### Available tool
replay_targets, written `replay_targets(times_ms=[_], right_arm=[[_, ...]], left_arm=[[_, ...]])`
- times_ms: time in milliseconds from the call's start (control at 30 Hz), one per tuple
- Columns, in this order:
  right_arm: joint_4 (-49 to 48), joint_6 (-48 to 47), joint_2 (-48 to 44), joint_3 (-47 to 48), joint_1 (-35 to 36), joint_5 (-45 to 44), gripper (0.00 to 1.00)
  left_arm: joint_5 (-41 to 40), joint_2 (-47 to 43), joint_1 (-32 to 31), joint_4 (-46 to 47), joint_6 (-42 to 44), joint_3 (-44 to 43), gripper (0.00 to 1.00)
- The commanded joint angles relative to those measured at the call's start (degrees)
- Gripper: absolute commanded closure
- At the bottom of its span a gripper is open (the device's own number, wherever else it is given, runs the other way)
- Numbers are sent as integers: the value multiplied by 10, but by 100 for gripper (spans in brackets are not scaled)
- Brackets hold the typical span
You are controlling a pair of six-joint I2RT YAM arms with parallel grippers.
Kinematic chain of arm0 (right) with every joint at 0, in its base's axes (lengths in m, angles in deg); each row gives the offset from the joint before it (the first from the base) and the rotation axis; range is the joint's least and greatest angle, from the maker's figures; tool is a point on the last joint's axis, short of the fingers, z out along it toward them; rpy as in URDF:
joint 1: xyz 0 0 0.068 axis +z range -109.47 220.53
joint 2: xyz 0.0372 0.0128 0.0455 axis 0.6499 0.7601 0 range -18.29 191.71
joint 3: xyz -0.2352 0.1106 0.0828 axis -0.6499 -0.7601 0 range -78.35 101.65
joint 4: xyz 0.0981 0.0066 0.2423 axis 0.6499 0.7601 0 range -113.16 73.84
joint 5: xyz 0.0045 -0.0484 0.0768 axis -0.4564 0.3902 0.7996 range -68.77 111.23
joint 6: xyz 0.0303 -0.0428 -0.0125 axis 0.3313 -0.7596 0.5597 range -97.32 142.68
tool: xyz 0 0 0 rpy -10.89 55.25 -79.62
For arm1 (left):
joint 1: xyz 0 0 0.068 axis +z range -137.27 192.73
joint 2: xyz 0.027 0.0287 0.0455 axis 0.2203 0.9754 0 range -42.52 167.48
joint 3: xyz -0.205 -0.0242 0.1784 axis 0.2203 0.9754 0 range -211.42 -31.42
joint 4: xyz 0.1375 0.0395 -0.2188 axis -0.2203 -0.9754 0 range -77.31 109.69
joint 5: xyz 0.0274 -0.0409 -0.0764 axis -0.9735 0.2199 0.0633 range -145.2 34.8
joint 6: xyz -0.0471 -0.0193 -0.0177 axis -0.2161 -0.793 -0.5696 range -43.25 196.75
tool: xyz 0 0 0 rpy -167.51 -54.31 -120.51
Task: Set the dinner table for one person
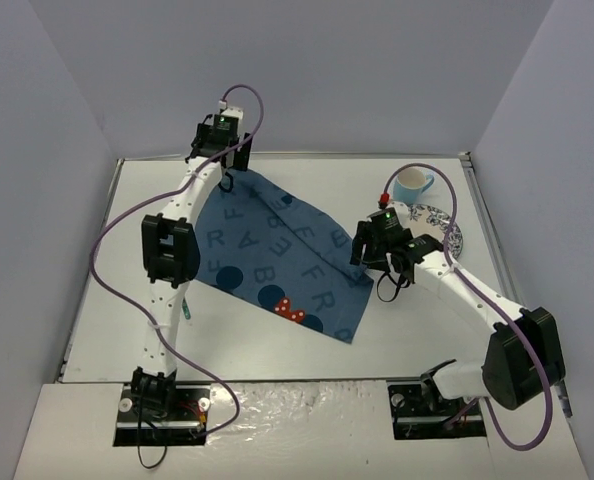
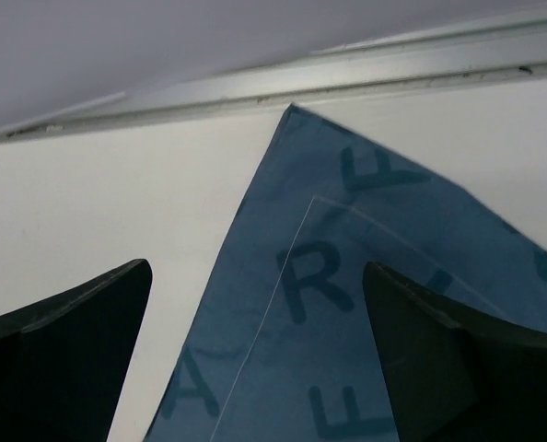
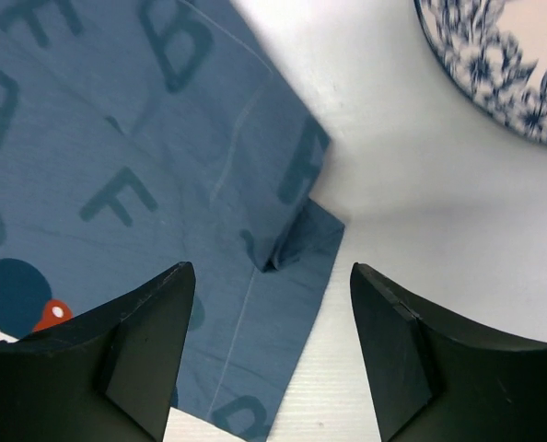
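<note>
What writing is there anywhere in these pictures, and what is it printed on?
"F", "R", "A", "F": loose dark letters on the blue cloth, left wrist view.
"B", "F": same cloth, right wrist view.
"A", "B", "E", "R": same cloth seen from above; scattered letters, no word that I can make out.
On the plate: only a blue flower pattern, no text.
On the mug: no text visible.

The left arm (image 1: 172,250) is seen stretched up the left side of the frame, the left gripper (image 1: 231,168) held at upper centre-left, jaws spread wide. The right arm (image 1: 467,290) is folded in from lower right, the right gripper (image 1: 369,252) parted at mid-frame.
</note>
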Motion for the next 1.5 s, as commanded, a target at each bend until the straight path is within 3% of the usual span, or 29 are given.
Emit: replay_targets(times_ms=[0, 200, 333, 467, 767, 967, 1133, 1300, 1467], right_arm=[[-6, -64, 16, 78, 3, -2, 35], [-23, -111, 69, 79, 27, 61, 39], [-47, -127, 97, 60, 76, 77, 42], [-71, -126, 128, 40, 114, 77, 43], [-118, -114, 200, -11, 163, 117, 43], [-123, -127, 269, 30, 216, 187, 42], [-116, -137, 268, 98, 236, 193, 42], [-74, -142, 197, 161, 208, 121, 40], [-62, -102, 97, 142, 122, 90, 40]], left_arm=[[-41, -155, 1, -50, -89, 40, 3], [7, -309, -5, -41, -233, 361, 3], [31, -351, -6, -7, -286, 530, 3], [45, -342, -6, 14, -309, 587, 3], [47, -200, -3, -22, -287, 492, 3], [38, -111, 12, -69, -256, 358, 3], [45, -66, 29, -94, -225, 255, 3], [47, -113, 35, -92, -179, 220, 3], [57, -214, 17, -90, -160, 271, 3]])
